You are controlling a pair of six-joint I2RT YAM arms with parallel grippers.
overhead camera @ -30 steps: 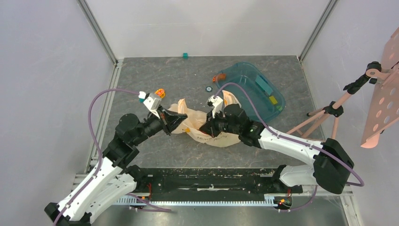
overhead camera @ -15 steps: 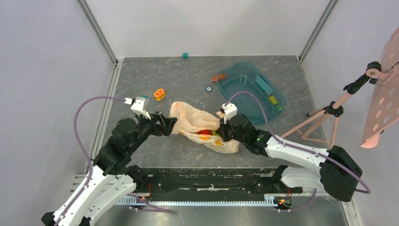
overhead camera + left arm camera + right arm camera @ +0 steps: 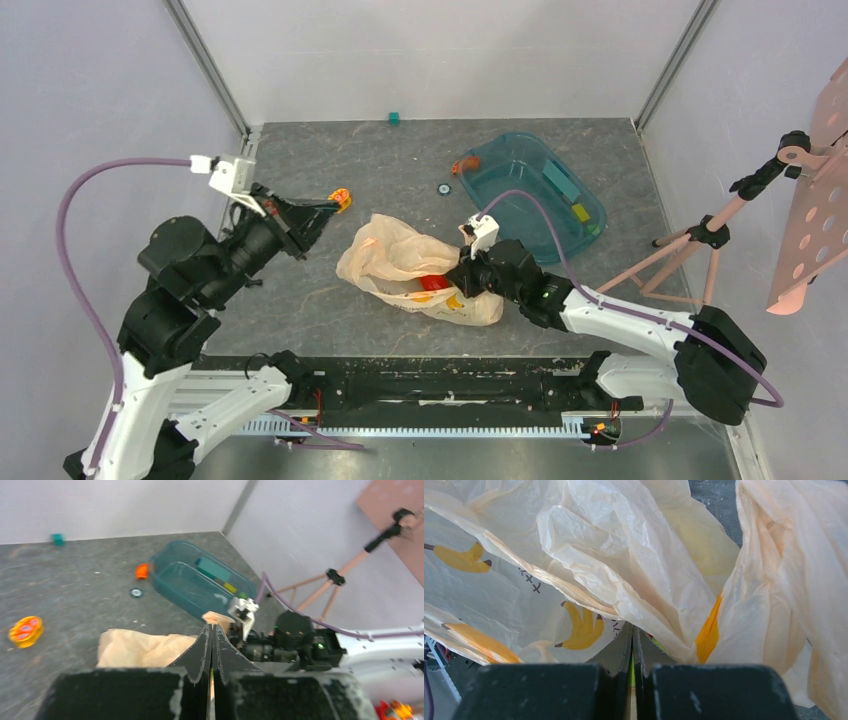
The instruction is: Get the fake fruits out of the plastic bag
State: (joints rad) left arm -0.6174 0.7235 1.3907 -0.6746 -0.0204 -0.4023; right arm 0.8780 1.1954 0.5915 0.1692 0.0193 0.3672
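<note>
The plastic bag [image 3: 400,262] lies crumpled mid-table, pale peach with yellow banana prints. A red fruit [image 3: 432,283] shows through its middle; the other fruits are hidden inside. My right gripper [image 3: 463,279] is low at the bag's right end, shut on a fold of the film. In the right wrist view the bag [image 3: 624,555] fills the frame, and the right gripper [image 3: 633,628] pinches the film, with slivers of green and red behind it. My left gripper [image 3: 324,206] is shut and empty, raised left of the bag. In the left wrist view the left gripper [image 3: 212,626] points over the bag [image 3: 140,650].
A teal tub [image 3: 585,235] with small blocks stands back right, also in the left wrist view [image 3: 180,587]. An orange-yellow ring toy [image 3: 340,198] lies by the left fingertips. A small orange piece [image 3: 462,166] and a teal block [image 3: 394,118] lie farther back. A tripod stand [image 3: 700,240] is at right.
My left gripper has let go of the bag's left end and risen back and to the left. The bag has slumped and spread leftward. My right gripper stays shut on the bag's right end.
</note>
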